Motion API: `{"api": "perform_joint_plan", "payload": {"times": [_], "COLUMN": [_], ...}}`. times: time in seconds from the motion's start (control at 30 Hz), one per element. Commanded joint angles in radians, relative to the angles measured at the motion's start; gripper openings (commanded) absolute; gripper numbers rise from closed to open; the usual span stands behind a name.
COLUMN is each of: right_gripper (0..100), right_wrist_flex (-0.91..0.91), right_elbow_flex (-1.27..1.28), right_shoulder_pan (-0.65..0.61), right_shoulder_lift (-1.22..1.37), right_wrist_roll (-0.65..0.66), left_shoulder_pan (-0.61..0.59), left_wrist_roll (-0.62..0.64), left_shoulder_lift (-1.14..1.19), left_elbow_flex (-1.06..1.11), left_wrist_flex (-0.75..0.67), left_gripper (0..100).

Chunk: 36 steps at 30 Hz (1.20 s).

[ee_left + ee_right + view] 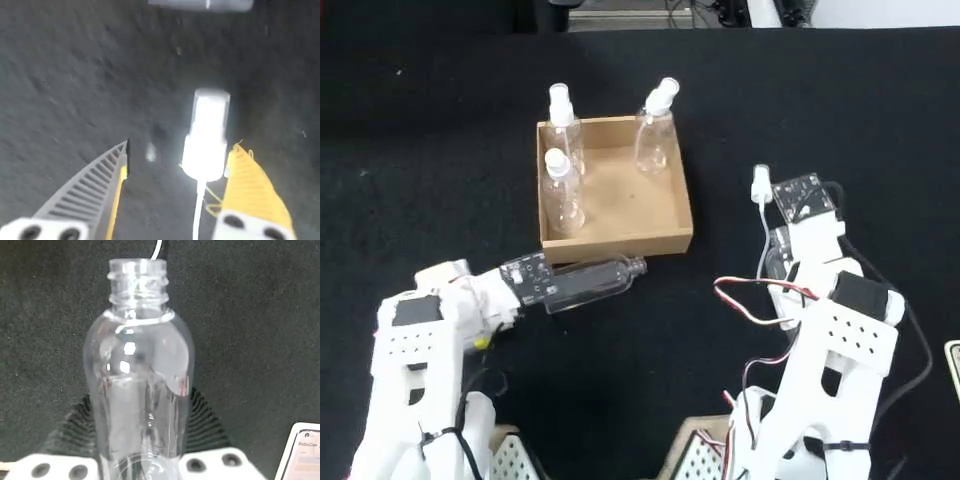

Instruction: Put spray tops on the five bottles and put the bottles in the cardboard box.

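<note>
A clear uncapped bottle (140, 370) sits in my right gripper (142, 427), which is shut on its lower body, neck pointing away. In the high view another bottle (592, 282) lies level just in front of the cardboard box (615, 243), while this one is held by the arm on the picture's right. A white spray top (207, 135) lies on the black cloth between the fingers of my left gripper (177, 150), which is open; the top rests close to the yellow finger (250, 185), its tube trailing toward the wrist. The high view shows another spray top (760, 184) beside the arm on the picture's right.
Three capped bottles stand in the box: two on its left side (563, 135) (561, 195) and one at the far right corner (657, 130). A phone (306, 450) lies near the table's right edge (954, 360). Red and white cables (750, 292) hang by the right-hand arm.
</note>
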Motion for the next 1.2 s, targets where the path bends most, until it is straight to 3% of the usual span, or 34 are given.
{"api": "perform_joint_plan", "payload": {"times": [0.0,0.13,0.37,0.43,0.53,0.6,0.73,0.9,1.03,1.17], "right_gripper": [1.1,1.1,1.1,1.1,1.1,1.1,1.1,1.1,1.1,1.1], "right_wrist_flex": [0.012,0.012,0.012,0.012,0.012,0.012,0.014,0.041,0.106,0.199], "right_elbow_flex": [-0.005,-0.005,-0.005,-0.007,-0.007,-0.013,-0.027,-0.079,-0.191,-0.325], "right_shoulder_pan": [0.012,0.014,0.014,0.014,0.014,0.014,0.009,0.009,0.005,-0.038], "right_shoulder_lift": [-0.039,-0.039,-0.041,-0.041,-0.042,-0.042,-0.042,-0.044,-0.044,-0.044], "right_wrist_roll": [-0.005,-0.005,-0.002,-0.003,-0.005,-0.005,-0.006,-0.043,-0.061,-0.098], "left_shoulder_pan": [0.091,0.145,0.074,0.074,0.082,0.074,0.073,0.071,0.004,-0.022], "left_wrist_roll": [0.098,0.118,0.118,0.118,0.118,0.124,0.155,0.468,0.727,0.904], "left_shoulder_lift": [0.000,0.000,0.000,-0.011,-0.012,-0.014,-0.014,-0.014,-0.014,-0.014], "left_elbow_flex": [0.012,0.085,0.117,0.127,0.120,0.116,0.038,-0.165,-0.372,-0.561], "left_wrist_flex": [-0.063,-0.110,-0.124,-0.097,-0.051,-0.021,0.058,0.091,0.106,0.258], "left_gripper": [29,29,28,20,1,6,3,3,3,3]}}
